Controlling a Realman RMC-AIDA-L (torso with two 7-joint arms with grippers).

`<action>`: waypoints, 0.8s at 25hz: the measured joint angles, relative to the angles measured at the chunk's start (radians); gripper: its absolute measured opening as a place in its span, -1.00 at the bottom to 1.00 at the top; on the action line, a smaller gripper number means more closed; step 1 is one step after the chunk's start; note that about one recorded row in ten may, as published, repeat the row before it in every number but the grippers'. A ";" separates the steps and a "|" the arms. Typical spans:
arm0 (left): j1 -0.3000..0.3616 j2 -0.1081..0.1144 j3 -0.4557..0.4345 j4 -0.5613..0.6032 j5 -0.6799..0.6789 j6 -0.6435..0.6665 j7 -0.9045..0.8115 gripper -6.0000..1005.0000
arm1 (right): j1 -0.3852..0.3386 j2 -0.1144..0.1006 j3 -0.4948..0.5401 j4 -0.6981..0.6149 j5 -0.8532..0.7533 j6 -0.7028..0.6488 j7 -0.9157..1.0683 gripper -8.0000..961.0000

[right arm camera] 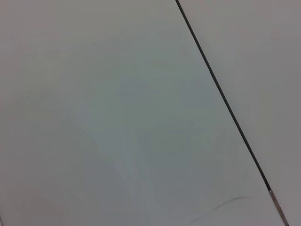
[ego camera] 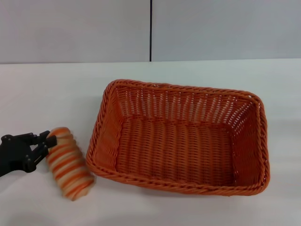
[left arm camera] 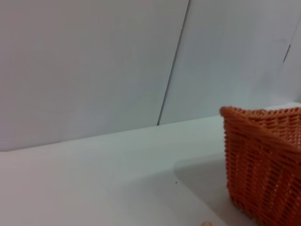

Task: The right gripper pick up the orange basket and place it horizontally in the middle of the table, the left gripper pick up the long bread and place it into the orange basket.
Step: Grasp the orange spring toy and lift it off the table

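The orange basket (ego camera: 178, 136) lies flat and empty in the middle of the white table (ego camera: 47, 89), its long side running left to right. Just left of its near left corner lies the long bread (ego camera: 69, 162), striped tan and orange, on the tabletop. My left gripper (ego camera: 43, 143) is low at the left edge, its tips right against the bread's far left end. In the left wrist view one corner of the basket (left arm camera: 263, 160) rises from the table (left arm camera: 117, 179), and a sliver of the bread (left arm camera: 205, 224) shows at the picture's edge. The right gripper is out of view.
A grey wall with a dark vertical seam (ego camera: 150, 30) stands behind the table. The right wrist view holds only that wall and its seam (right arm camera: 221, 94). Bare white tabletop surrounds the basket on all sides but the left.
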 joint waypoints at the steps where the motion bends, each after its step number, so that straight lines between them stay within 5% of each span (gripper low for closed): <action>1: 0.000 0.000 -0.002 0.000 0.000 0.000 0.000 -0.63 | 0.000 0.000 0.000 0.000 0.000 0.000 0.000 -0.01; 20: -0.041 0.010 -0.257 0.069 -0.016 0.148 -0.005 -0.66 | 0.013 0.003 0.001 0.000 0.002 0.001 0.000 -0.01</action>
